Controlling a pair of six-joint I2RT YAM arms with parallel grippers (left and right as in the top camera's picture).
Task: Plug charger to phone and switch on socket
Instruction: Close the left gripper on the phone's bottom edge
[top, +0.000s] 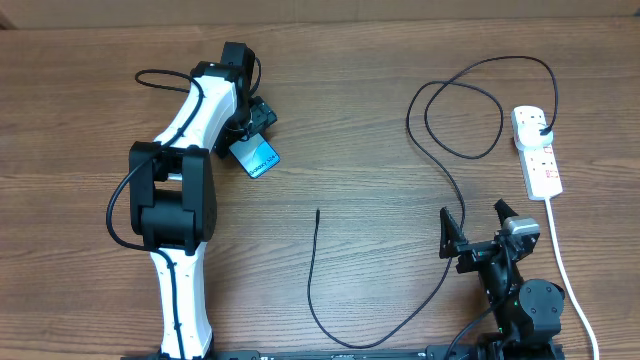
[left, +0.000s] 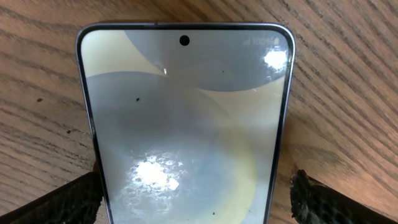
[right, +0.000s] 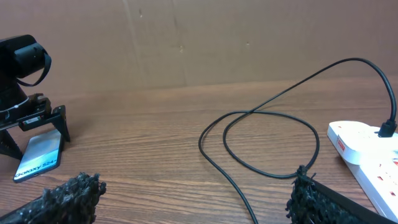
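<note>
The phone (top: 258, 158) lies flat on the wooden table, its pale glossy screen up. In the left wrist view it (left: 186, 124) fills the middle of the frame. My left gripper (top: 252, 135) is open and straddles the phone's middle; the left finger is at its edge and the right finger stands a little off. The charger cable (top: 312, 290) has its free tip at mid table (top: 317, 213). It loops right and back to its black plug (top: 543, 131), which sits in the white socket strip (top: 540, 165). My right gripper (top: 478, 232) is open and empty (right: 196, 193), with the cable (right: 267, 124) in front of it.
The strip's thick white cord (top: 568, 275) runs toward the front edge beside the right arm. The strip (right: 367, 149) is at the right of the right wrist view, and the phone (right: 38, 155) with the left gripper (right: 31, 118) at far left. A brown wall stands behind.
</note>
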